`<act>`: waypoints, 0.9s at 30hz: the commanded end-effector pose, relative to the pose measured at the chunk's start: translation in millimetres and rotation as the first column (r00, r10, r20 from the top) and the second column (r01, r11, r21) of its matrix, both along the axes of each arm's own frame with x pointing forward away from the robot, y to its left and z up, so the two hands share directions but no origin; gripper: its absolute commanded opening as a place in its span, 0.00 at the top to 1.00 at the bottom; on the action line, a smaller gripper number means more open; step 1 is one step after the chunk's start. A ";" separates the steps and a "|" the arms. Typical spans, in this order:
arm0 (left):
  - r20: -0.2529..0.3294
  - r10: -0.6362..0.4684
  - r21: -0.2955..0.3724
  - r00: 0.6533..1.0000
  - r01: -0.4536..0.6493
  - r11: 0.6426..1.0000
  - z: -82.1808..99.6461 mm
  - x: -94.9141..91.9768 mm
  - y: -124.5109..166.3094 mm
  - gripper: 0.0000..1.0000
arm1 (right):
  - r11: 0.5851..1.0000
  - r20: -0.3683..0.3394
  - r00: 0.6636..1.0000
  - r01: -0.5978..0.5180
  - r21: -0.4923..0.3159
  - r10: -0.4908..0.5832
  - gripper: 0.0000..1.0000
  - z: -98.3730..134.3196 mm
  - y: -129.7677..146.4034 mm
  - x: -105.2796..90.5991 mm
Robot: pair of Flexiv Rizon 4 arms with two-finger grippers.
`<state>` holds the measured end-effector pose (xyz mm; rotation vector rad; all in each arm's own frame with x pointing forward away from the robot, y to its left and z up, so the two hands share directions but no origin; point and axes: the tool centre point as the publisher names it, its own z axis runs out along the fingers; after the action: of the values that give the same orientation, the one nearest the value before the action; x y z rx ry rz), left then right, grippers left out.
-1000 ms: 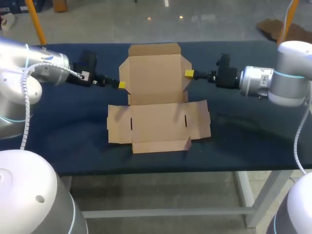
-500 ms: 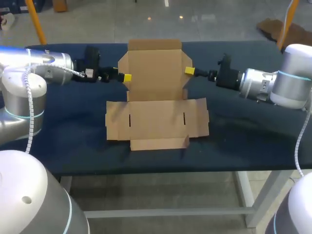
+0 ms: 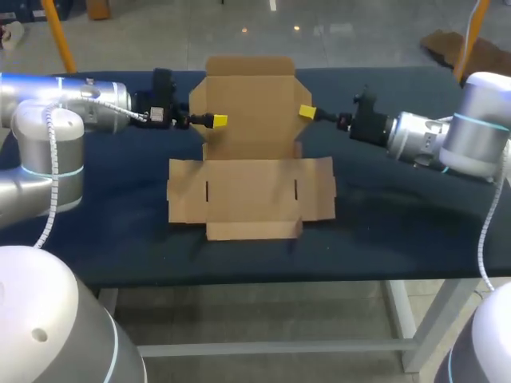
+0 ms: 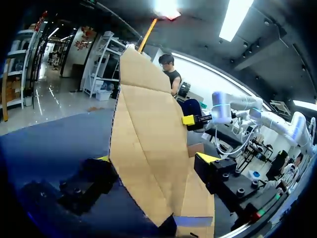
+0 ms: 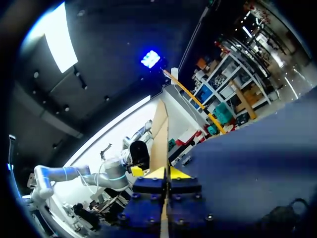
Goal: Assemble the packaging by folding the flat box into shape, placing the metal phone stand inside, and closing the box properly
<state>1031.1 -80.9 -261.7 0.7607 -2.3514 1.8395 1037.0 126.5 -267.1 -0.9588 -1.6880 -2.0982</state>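
The brown cardboard box (image 3: 250, 191) lies unfolded on the dark table, its rear panel (image 3: 250, 104) tilted up. My right gripper (image 3: 306, 112) is shut on that panel's right side flap; in the right wrist view the thin cardboard edge (image 5: 159, 134) runs up from between its closed tips (image 5: 167, 173). My left gripper (image 3: 214, 121) is open at the left side flap. In the left wrist view the cardboard (image 4: 148, 144) stands between its spread fingers (image 4: 156, 159). No metal phone stand shows in any view.
The dark blue table (image 3: 399, 223) extends on both sides of the box and in front of it. The front flaps (image 3: 254, 230) lie flat near the table's front edge.
The rear panel has risen more upright. My left gripper has moved right, in over the left side flap. The whole box has shifted slightly left.
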 end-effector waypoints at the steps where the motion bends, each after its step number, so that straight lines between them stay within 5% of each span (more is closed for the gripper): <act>1: -0.003 -0.056 -0.023 0.998 0.056 0.998 -1.3 8.0 -5.7 0.05 | 1.000 0.014 1.000 -0.009 0.019 0.009 1.00 -2.1 1.2 4.5; 14: 0.012 -0.096 -0.042 0.995 0.096 0.994 3.1 8.9 -15.9 0.52 | 0.999 0.033 0.999 0.000 0.034 -0.002 1.00 1.3 2.5 7.8; 27: 0.025 -0.149 -0.043 0.988 0.150 0.988 3.7 8.3 -21.5 0.75 | 0.999 0.031 1.000 0.001 0.042 -0.003 1.00 1.7 1.0 10.7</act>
<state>1034.0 -102.5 -257.2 0.5679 -2.3101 1.8499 1045.8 128.3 -263.8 -0.9309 -1.6572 -2.1480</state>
